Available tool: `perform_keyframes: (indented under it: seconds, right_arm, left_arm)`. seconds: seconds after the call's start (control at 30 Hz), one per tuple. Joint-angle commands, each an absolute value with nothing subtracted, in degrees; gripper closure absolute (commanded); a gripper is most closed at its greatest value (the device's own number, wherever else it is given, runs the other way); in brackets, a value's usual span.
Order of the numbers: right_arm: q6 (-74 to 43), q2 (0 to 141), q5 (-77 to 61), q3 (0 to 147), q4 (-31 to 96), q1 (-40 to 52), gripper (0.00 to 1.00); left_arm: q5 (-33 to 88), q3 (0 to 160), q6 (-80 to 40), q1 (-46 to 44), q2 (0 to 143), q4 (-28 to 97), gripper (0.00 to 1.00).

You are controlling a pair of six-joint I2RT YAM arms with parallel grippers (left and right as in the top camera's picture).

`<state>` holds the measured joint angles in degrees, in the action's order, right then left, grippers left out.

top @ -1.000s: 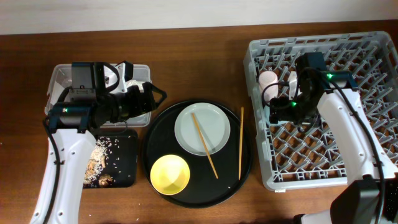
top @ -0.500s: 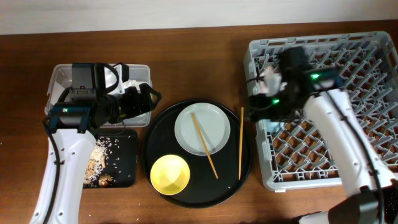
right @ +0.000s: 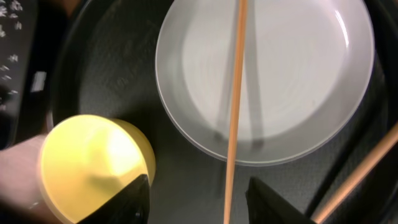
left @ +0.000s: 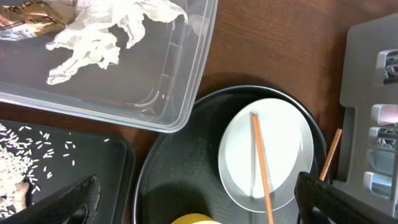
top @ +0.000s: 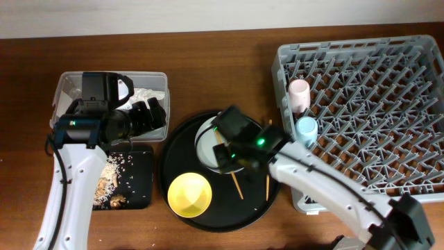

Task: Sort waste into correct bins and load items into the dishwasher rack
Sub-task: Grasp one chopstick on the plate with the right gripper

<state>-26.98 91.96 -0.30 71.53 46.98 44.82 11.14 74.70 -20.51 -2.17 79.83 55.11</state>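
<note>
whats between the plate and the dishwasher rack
One wooden chopstick lies there, on the right side of the round black tray, between the plate and the dishwasher rack. The left wrist view shows it.

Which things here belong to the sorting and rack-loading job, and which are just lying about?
Job: plate, chopsticks, yellow bowl, pink cup, blue cup, dishwasher rack, clear tub, tissue, wrapper, shallow black tray, food scraps.
Just lying about: round black tray, table.
</note>
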Motion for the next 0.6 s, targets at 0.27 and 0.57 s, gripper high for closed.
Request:
perform_keyframes:
  seconds: [0.27,0.57]
  right_arm:
    - [-27.94,104.18,11.64,69.21,38.11,46.76,0.51]
    - [-27.94,110.28,11.64,68.82,38.17,46.76,0.55]
  left_arm:
    - [10.0,74.83,-19.62,-1.96,79.79,55.2,0.01]
    - [10.0,74.83,-19.62,-1.96,79.79,55.2,0.01]
